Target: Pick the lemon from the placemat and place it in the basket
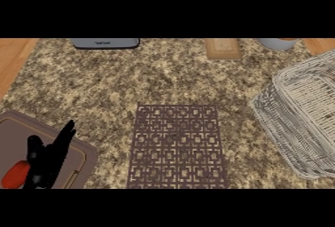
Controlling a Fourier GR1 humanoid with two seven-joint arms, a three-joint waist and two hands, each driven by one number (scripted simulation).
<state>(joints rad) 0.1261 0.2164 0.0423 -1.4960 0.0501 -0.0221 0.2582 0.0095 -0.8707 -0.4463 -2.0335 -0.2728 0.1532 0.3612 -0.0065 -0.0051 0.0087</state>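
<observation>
A brown patterned placemat (pixel 178 146) lies in the middle of the stone counter, and nothing rests on it. At the right edge a pale wire basket (pixel 285 133) sits tilted in the view, partly cut off. I see no lemon on the placemat or in the visible part of the basket. My left hand (pixel 46 159) rests at the lower left with its fingers straight and pointing up, holding nothing. The right hand does not show.
Under my left hand lies a grey-brown cutting board (pixel 13 133) with a red object (pixel 14 174) on it. Along the far edge stand a grey appliance (pixel 104 43), a small wooden block (pixel 223 48) and a grey cup (pixel 278 43).
</observation>
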